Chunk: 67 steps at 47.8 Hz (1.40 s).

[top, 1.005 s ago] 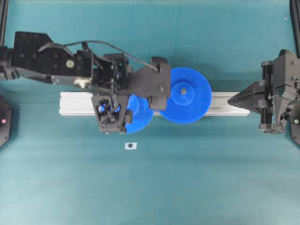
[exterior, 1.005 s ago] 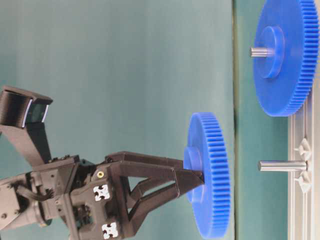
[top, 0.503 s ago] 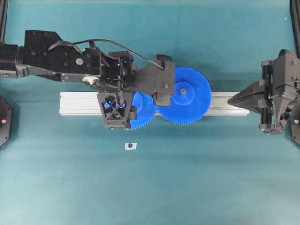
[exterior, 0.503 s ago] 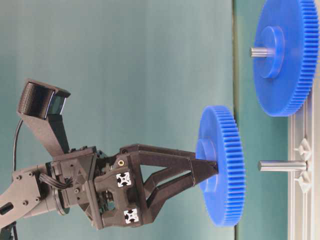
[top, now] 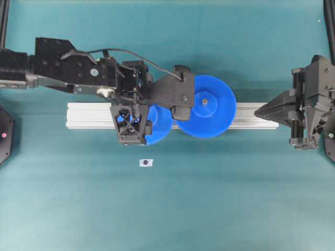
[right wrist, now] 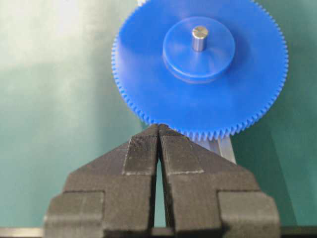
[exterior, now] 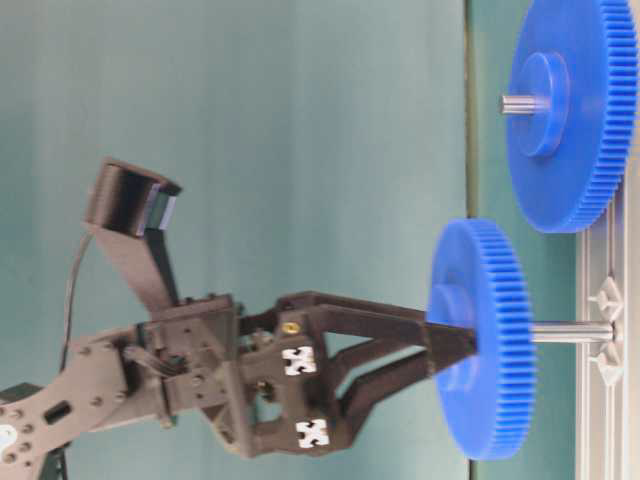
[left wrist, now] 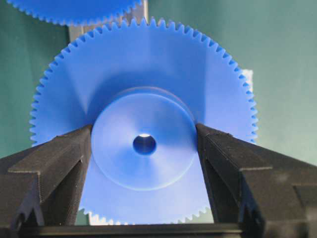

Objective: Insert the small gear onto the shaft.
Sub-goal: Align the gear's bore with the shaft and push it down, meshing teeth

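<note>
1. Left tool (exterior: 455, 350): black two-fingered, clamped on the raised round hub of the small blue plastic finely toothed gear (exterior: 478, 335), one finger (left wrist: 59, 158) on each side of the hub in the left wrist view, centre hole clear between them.
2. Small gear: carried off the teal worktop (top: 209, 209), over the silver aluminium rail (top: 86, 115), disc face square to the short thin grey metal shaft (exterior: 570, 332).
3. Shaft: standing out from the rail on its small clear faceted mount (exterior: 607, 330), long axis in line with the tool's reach in the table-level view.
4. Deciding relation: shaft straight ahead of the gear's far face, along the same line as the hole; tip at or just inside the bore, though the disc hides exactly how far. A bright glint deep in the hole in the left wrist view, probably the shaft end, hence centring judged close.
5. Next move, as a judgement: push straight along the shaft axis towards the rail, no sideways drift, teeth kept clear of the larger blue gear (top: 205, 106) seated on its own grey pin (right wrist: 199, 37) just beside.
6. Right tool (right wrist: 158, 134): black, fingers pressed together on nothing, parked at the rail's right end, far from the shaft; left tool plainly the nearer.
</note>
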Motion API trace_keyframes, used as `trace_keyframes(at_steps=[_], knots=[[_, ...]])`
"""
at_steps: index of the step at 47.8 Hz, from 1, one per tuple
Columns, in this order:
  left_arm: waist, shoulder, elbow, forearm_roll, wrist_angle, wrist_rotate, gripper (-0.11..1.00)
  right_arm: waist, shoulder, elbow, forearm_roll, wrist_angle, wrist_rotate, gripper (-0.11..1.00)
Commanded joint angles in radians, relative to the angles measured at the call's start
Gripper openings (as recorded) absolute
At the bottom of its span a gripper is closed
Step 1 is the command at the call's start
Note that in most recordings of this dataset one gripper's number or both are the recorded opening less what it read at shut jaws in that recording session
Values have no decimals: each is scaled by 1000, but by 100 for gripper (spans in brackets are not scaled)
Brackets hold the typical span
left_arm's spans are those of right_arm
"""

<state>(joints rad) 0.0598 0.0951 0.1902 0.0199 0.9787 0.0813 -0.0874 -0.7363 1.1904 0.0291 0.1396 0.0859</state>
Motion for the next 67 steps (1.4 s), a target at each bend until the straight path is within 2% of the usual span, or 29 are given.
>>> trace_keyframes(at_steps=[1,18,39,54,67], knots=[[3,-17,-11,3,-14,0,69,-3,3,-8,0,-9,8,6],[17,9,-6,3,-44,3,69,-2,3,-8,0,-9,8,6],[26,14,52,3,-84,2,69,-2,3,-8,-2,-8,9,6],[69,5,84,2,-87,3,69,-2,3,-9,0,-9,9,6],[77,5,84,3,-91,21,69,-3,2,-8,0,-9,9,6]])
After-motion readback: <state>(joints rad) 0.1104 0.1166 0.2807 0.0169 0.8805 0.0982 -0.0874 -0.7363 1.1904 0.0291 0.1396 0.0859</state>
